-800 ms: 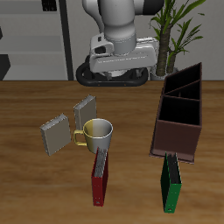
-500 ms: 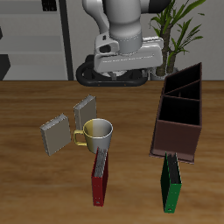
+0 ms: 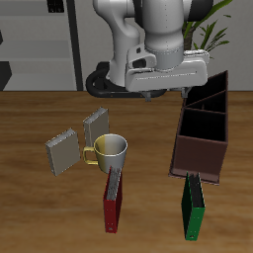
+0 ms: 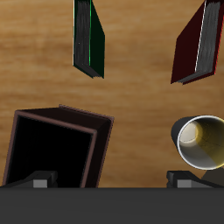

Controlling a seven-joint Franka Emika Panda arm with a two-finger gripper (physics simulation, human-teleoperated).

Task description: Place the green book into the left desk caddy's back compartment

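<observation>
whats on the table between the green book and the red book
Nothing: bare wood separates the green book from the red book, seen in the exterior view and again in the wrist view.

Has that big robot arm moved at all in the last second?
Yes. The arm swung sideways toward the left desk caddy; the green book lies untouched.

The white, grey-jointed Franka arm (image 3: 148, 25) rises from its dark round base at the table's back, at twelve o'clock in the exterior view, and bends forward over the tabletop. Its wide white wrist block carries the black two-finger gripper (image 3: 158, 92), held high above the wood and pointing straight down. In the wrist view the two dark grey fingertips (image 4: 39, 182) stand well apart, holding nothing.
</observation>
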